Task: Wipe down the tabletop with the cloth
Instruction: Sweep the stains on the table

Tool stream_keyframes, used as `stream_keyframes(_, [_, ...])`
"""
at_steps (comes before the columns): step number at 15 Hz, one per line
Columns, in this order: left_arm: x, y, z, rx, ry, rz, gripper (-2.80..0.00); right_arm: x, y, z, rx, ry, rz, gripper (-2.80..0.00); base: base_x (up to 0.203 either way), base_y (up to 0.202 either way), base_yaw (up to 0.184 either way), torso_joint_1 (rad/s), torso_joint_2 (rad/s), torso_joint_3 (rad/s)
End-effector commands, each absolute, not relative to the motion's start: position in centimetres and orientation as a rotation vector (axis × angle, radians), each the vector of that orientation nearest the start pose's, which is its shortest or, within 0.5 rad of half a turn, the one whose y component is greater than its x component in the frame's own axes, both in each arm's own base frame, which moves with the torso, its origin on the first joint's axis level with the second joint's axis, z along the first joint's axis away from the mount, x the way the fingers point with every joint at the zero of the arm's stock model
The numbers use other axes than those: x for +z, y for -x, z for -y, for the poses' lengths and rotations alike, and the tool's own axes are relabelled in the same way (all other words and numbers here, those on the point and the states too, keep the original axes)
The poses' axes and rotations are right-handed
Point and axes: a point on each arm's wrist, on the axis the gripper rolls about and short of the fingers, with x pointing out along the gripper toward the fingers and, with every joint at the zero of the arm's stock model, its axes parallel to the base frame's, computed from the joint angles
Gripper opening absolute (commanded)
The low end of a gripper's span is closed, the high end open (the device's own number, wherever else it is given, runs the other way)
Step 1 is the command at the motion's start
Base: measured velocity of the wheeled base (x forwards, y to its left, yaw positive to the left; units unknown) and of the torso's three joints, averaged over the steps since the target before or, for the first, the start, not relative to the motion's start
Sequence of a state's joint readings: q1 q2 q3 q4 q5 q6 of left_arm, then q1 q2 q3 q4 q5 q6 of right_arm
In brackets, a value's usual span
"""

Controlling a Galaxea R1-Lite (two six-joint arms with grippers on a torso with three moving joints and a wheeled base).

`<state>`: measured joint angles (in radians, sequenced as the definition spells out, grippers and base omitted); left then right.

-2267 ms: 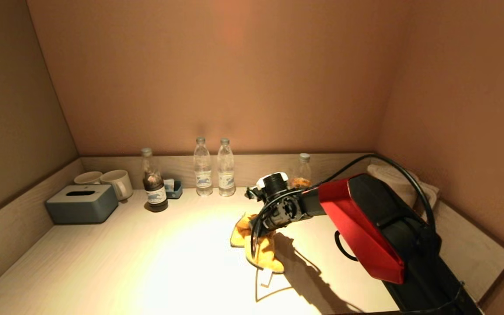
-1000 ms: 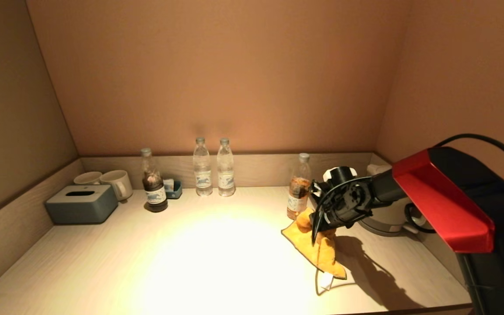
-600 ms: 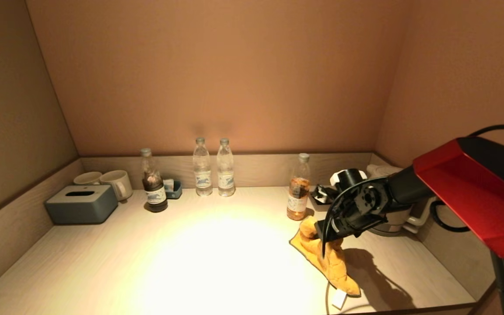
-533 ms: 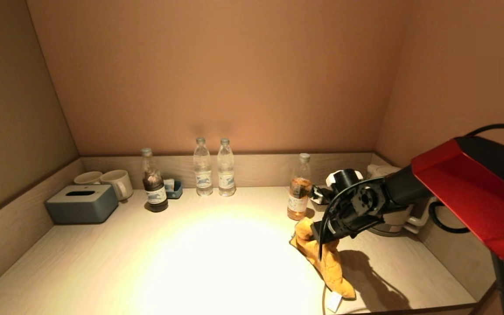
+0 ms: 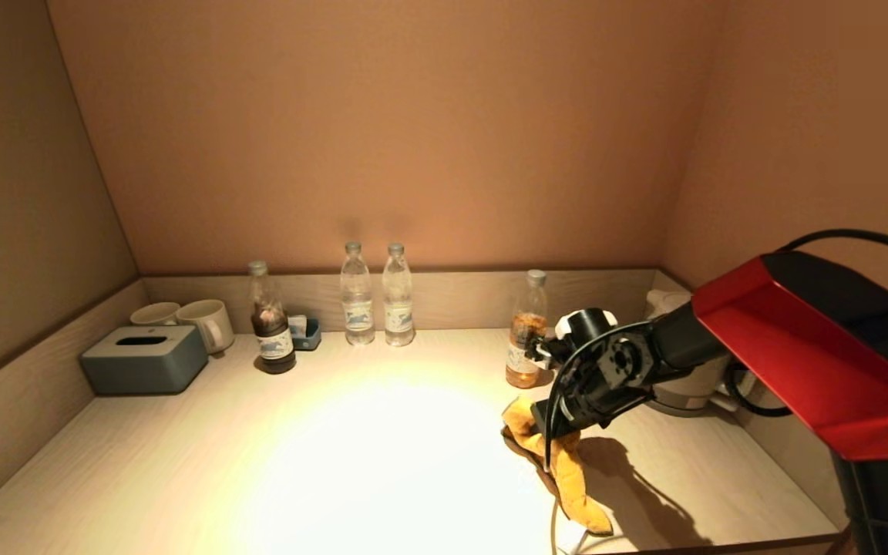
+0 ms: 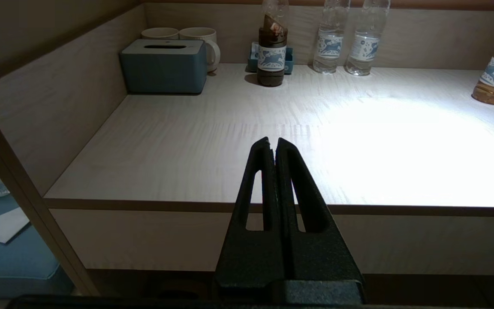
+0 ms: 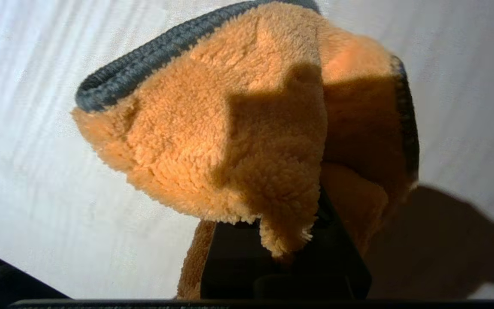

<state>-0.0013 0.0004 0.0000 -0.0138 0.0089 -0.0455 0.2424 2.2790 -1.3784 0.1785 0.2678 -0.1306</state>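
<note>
orange fleece, the cloth (image 5: 560, 459) trails over the tabletop (image 5: 336, 447) near its front right, pinched in the right gripper (image 5: 540, 424); the left gripper (image 6: 272, 148) waits pressed together off the front edge

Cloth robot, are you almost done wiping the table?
Hard to say what's done: the table shows no wipe marks. In hand: the right pincer grips the orange cloth on the table's right side, near the tea bottle. Left to wipe, probably: the left side by the tissue box. The left pincer waits, shut, at the front edge.
</note>
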Motion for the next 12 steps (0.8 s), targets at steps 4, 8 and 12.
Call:
stream_keyframes(4, [7.7,2.3,0.0,0.007,0.046,0.015,-2.8,3.1,-40.1,-15.6,0.632,0.157,-1.059,-2.8,0.0,0.0,0.0,0.0,0.0,0.0])
stream_keyframes(8, [7.7,2.3,0.0,0.007,0.046,0.016,-2.8,4.2,-40.2,-21.4,0.723,0.187,-1.024,-2.8,0.0,0.0,0.0,0.0,0.0,0.0])
stream_keyframes(12, [7.7,2.3,0.0,0.007,0.046,0.014,-2.8,4.2,-39.5,-25.0,0.79,0.223,-1.011,-2.8,0.0,0.0,0.0,0.0,0.0,0.0])
